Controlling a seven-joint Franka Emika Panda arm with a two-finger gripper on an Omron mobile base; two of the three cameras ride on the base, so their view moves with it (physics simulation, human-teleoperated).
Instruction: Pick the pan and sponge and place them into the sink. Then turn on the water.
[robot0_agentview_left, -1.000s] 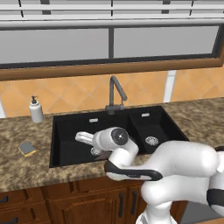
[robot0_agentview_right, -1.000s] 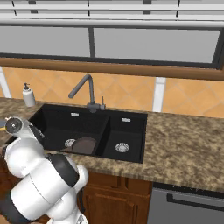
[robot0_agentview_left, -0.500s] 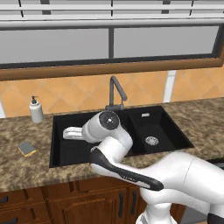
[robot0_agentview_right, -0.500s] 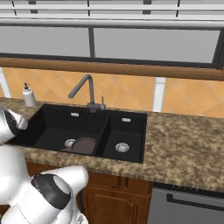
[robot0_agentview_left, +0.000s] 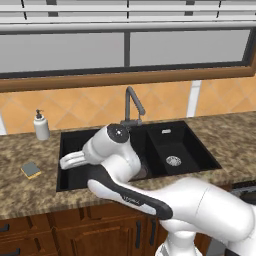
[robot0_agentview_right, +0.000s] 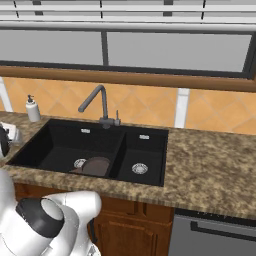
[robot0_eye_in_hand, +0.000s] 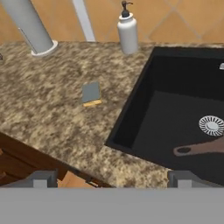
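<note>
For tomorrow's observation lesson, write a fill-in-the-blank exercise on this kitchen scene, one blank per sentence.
1. The pan lies in the ___ basin of the sink.
2. The sponge rests on the ___.
3. The soap dispenser stands ___ beside the sink.
4. The tool has its jaws ___.

Missing words: large; counter; upright; open

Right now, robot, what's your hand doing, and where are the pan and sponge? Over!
Gripper open, empty. Pan in the sink. Sponge on the counter, left of the basin. Nothing in the way.
</note>
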